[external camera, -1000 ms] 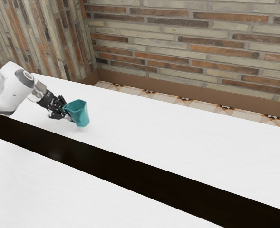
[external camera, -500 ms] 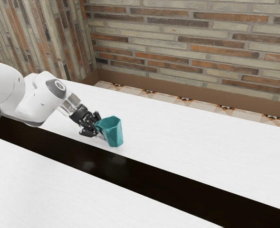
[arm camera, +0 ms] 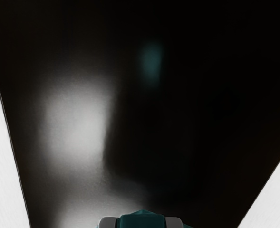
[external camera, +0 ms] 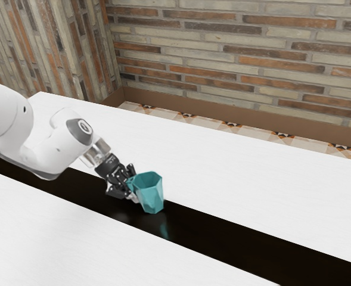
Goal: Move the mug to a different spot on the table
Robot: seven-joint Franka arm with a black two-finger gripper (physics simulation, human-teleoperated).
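A teal faceted mug (external camera: 148,191) hangs tilted in the air, its open top facing up and slightly toward the exterior view's left. My black gripper (external camera: 127,184) is shut on the mug's rim side nearest the arm. The mug sits over the dark glossy strip (external camera: 223,235) between the two white tabletop bands, near the strip's far edge. A teal reflection shows on the strip just below it. In the wrist view the mug (arm camera: 142,220) shows as a teal edge right under my hand, above the dark strip (arm camera: 178,118).
White tabletop (external camera: 241,173) stretches beyond the strip toward the brick wall (external camera: 235,53). A second white band (external camera: 56,244) lies on the near side. Patterned floor tiles (external camera: 223,124) run along the wall's foot.
My arm has carried the mug toward the exterior view's right and nearer, from over the far white tabletop to above the dark strip, and lower. The grip has stayed the same.
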